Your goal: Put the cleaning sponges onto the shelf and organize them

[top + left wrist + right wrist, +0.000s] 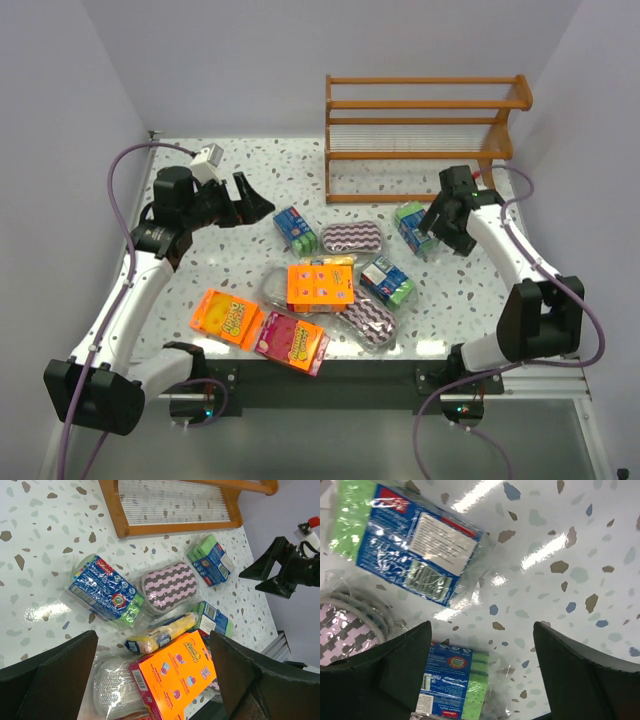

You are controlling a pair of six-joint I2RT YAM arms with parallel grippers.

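Note:
The wooden shelf [420, 135] stands at the back right, its tiers bare. Blue-and-green sponge packs lie at the centre left [296, 229], by the shelf foot [413, 227] and in the middle [388, 281]. Zigzag oval pads [352, 238] [370, 322] and a yellow block [338, 262] lie among them. My left gripper [258, 200] is open and empty, left of the pile; its wrist view shows three blue-green packs [102, 592], an oval pad [167, 586] and the yellow block [162, 632]. My right gripper [440, 228] is open and empty, just above the pack [407, 555] by the shelf.
An orange box [320, 285] lies on the pile's centre over a clear-wrapped silver scrubber [275, 290]. An orange pack [227, 317] and a pink pack [292, 340] lie near the table's front edge. Walls close in the left, back and right.

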